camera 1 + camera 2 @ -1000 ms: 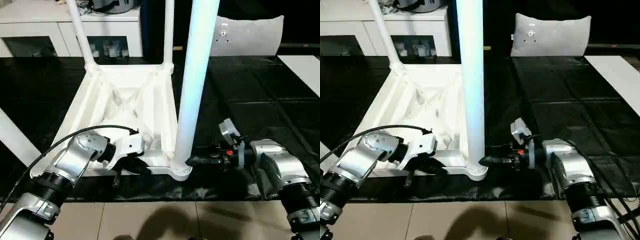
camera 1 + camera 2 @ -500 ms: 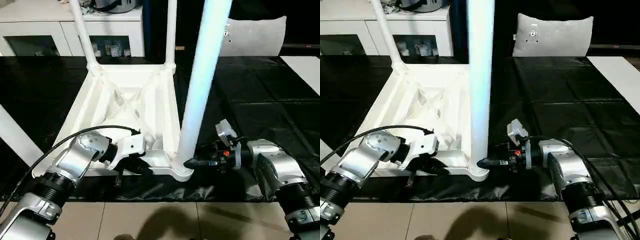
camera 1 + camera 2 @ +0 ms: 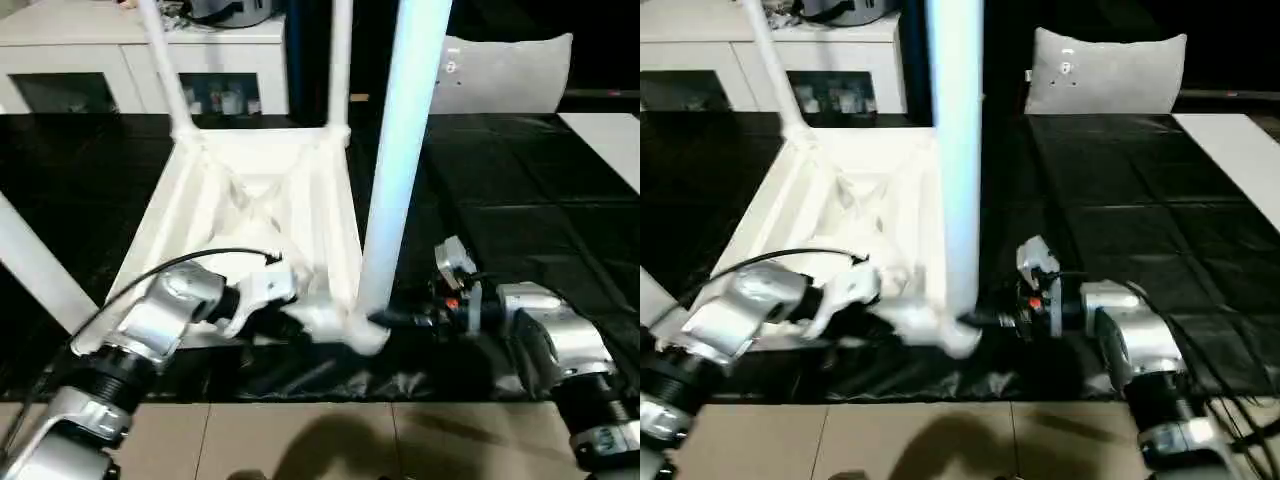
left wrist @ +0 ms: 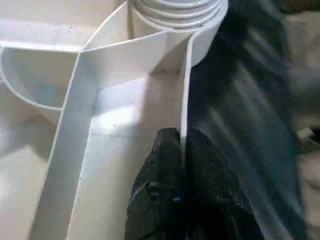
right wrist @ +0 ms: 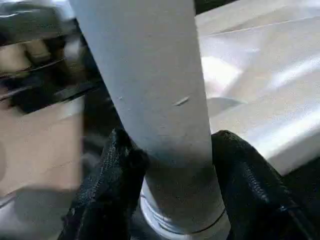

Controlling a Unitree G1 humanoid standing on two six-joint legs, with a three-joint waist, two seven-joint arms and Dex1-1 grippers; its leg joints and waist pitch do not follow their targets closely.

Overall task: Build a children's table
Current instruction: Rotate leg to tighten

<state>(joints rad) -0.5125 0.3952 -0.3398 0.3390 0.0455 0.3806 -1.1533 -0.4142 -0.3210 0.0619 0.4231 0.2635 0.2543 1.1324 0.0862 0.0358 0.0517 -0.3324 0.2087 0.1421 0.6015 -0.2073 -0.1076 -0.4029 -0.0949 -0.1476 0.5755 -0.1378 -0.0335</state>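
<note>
From my remote station, the white plastic rectangular tabletop (image 3: 255, 215) lay upside down, ribbed underside up, on a black sheet (image 3: 520, 190) spread over a table above a beige tiled floor (image 3: 330, 440). Three long tapered white tube legs stood in its round corner sockets: two at the far corners (image 3: 165, 65) (image 3: 338, 60) and one at the near right corner (image 3: 395, 170). A fourth white leg (image 3: 35, 265) slanted across the far left of my view.

My left gripper (image 4: 182, 150) had its black fingers pinched together on a thin upright rib at the tabletop's near edge. My right gripper (image 5: 167, 150) was clamped on the near right leg just above its socket, one finger (image 5: 117, 160) on each side.

Behind stood a white glass-door cabinet (image 3: 90, 60) and a grey cushion (image 3: 1105, 70).
</note>
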